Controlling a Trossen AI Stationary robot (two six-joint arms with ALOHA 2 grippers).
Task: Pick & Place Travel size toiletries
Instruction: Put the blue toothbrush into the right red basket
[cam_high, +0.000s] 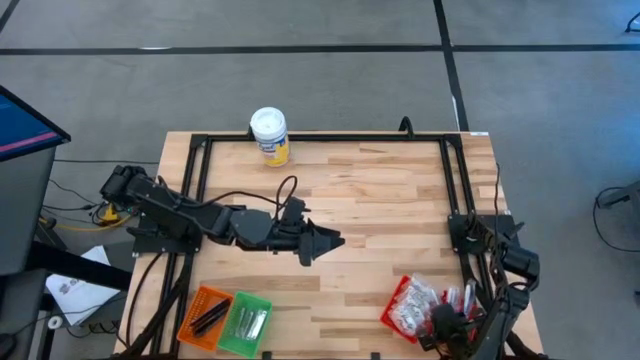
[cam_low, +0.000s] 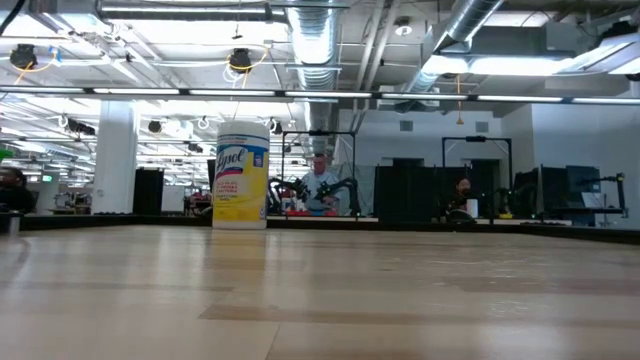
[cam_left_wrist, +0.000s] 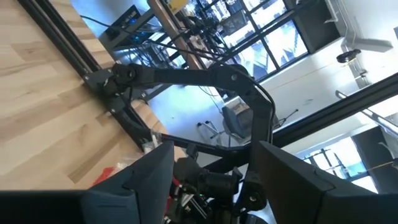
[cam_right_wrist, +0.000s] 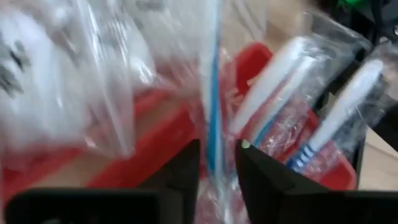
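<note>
The travel size toiletries (cam_high: 425, 300) lie piled in a red mesh basket (cam_high: 392, 308) at the table's near right corner: clear-wrapped white sticks (cam_right_wrist: 283, 87) and sachets (cam_right_wrist: 37, 68). My right gripper (cam_right_wrist: 217, 149) slants down into this basket. Its fingers stand a narrow gap apart, on either side of a wrapped stick with a blue stripe (cam_right_wrist: 213, 93). My left gripper (cam_high: 325, 243) hovers open over the middle of the table, pointing level toward the right arm, with nothing between its fingers (cam_left_wrist: 146, 180). My right gripper comes at the blue-striped stick (cam_right_wrist: 213, 124) slanting from above, one finger on each side of it. Whether the fingers touch the stick, I cannot tell. The stick stands among the other items in the red basket.
An orange basket (cam_high: 205, 315) with dark narrow items and a green basket (cam_high: 245, 322) with silvery ones sit at the near left edge. A white-lidded yellow canister (cam_high: 270, 135) stands at the far edge. A black frame (cam_high: 445, 180) borders the table.
</note>
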